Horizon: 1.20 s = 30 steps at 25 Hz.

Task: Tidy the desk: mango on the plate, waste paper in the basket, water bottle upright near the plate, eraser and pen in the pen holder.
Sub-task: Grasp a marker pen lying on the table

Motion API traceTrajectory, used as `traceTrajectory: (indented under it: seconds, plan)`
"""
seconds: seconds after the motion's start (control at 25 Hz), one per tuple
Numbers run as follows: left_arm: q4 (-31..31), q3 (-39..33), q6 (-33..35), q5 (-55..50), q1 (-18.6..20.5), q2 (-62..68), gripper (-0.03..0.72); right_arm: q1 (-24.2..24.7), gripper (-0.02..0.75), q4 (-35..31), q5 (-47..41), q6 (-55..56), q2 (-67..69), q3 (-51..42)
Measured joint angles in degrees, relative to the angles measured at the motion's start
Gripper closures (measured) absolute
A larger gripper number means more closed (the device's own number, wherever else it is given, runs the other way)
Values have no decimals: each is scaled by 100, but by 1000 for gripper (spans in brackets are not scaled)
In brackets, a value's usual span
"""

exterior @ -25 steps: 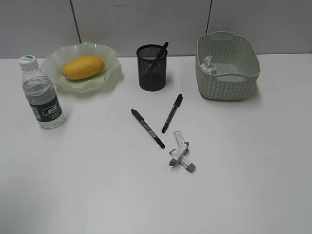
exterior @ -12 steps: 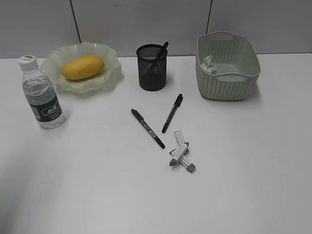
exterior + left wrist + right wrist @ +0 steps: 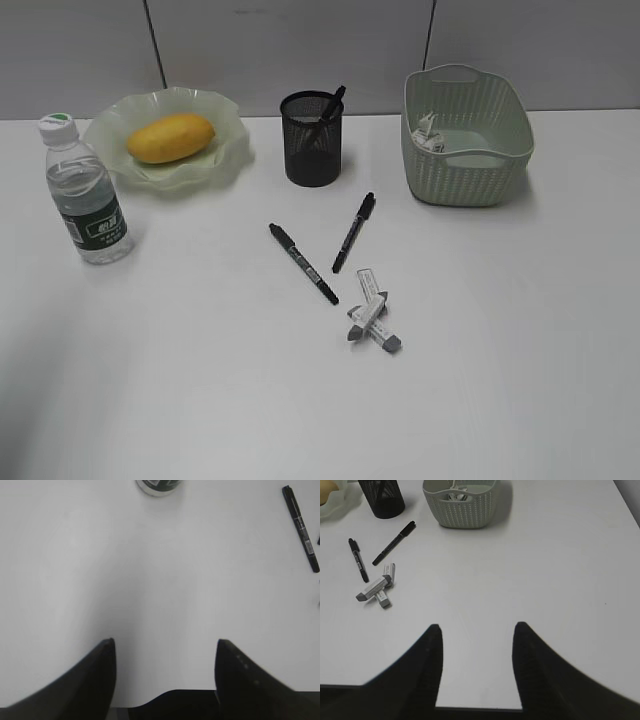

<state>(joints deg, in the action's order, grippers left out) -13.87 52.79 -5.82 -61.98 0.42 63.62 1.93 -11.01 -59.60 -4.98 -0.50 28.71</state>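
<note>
The mango lies on the green plate at the back left. The water bottle stands upright just left of the plate. The waste paper sits inside the basket. The black pen holder has one pen in it. Two more pens lie on the desk, with a small pile of erasers beside them. My left gripper is open over bare desk below the bottle's base. My right gripper is open and empty, well right of the erasers.
Neither arm shows in the exterior view. A grey panelled wall runs behind the desk. In the right wrist view the basket and pen holder stand far ahead, and the desk's right edge is near the top corner.
</note>
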Motion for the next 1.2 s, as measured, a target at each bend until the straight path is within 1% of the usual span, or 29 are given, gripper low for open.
traceTrajectory:
  seconds: [0.04,0.12,0.2,0.32,0.4,0.48,0.6,0.76,0.88,0.96,1.08,1.2]
  plan:
    - [24,0,-69,-15,-16,0,215,0,363,0,5,0,0,0]
    - [203,21,-321,-37,-176,0,224,0,363,0,5,0,0,0]
    - [467,151,-689,-71,-499,25,226,0,363,0,5,0,0,0]
    - [784,554,-1332,-128,-1338,217,228,0,363,0,1,7,0,0]
    - [901,917,-1774,-132,-1879,507,228,0,363,0,1,7,0,0]
    - [1018,1373,-2051,-132,-2415,955,228,0,363,0,1,7,0,0]
    - [1114,2121,-2280,-132,-3063,1727,228,0,363,0,1,7,0,0]
    - [1256,3320,-2358,-126,-3699,2851,228,0,363,0,1,7,0,0]
    - [1507,4255,-2374,-144,-4058,3642,228,0,363,0,1,7,0,0]
    - [1694,4872,-2362,-241,-4221,4188,228,0,363,0,1,7,0,0]
    - [1792,5954,-2084,-506,-4384,4973,223,0,363,0,6,7,0,0]
    - [1833,7031,-1877,-725,-4485,5765,196,0,363,0,6,7,0,0]
